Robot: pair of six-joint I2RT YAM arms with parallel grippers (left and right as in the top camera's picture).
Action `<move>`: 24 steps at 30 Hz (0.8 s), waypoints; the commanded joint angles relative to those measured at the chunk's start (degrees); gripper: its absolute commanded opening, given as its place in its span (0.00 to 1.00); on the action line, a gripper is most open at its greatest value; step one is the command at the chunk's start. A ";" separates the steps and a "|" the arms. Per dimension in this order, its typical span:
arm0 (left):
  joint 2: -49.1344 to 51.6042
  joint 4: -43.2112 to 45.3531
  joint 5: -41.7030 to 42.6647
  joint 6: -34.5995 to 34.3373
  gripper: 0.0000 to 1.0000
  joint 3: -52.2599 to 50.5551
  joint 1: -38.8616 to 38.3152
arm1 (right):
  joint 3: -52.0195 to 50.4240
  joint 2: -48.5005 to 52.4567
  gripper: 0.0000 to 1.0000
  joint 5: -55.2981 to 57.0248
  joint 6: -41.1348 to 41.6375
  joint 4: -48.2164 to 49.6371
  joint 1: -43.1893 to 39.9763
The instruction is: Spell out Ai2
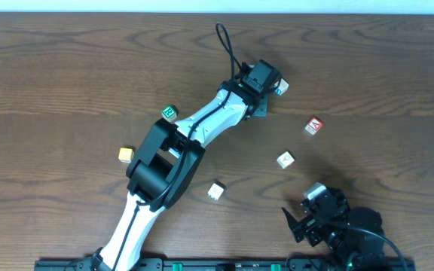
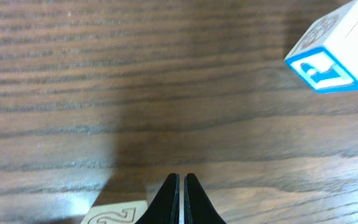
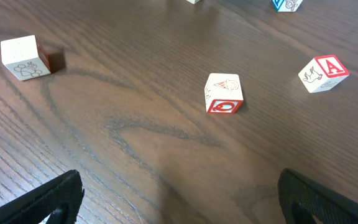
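While sitting on the table (image 1: 66, 75) right of centre, the A block (image 1: 314, 125) is facing its red-framed red letter upward, skewed to the table's edges. The left gripper (image 2: 181, 186) is pressing its fingers together on nothing, just beside the 2 block (image 2: 114, 216); the right gripper (image 3: 182, 202) is gaping wide, empty.

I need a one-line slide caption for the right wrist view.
Open right gripper over wooden table, red A block ahead at right.
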 commanded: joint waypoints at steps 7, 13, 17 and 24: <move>0.15 1.44 -1.73 -0.42 0.06 0.42 0.50 | -0.70 -0.31 0.99 -0.81 0.61 -0.28 -0.52; 0.15 1.05 -4.44 -0.44 0.06 0.42 0.52 | -0.70 -0.31 0.99 -0.81 0.59 -0.28 -0.52; 0.15 0.31 -4.76 -1.33 0.06 0.42 0.52 | -0.70 -0.31 0.99 -0.81 0.61 -0.28 -0.52; 0.15 -0.68 -6.16 -2.32 0.06 0.42 0.52 | -0.70 -0.31 0.99 -0.81 0.61 -0.28 -0.52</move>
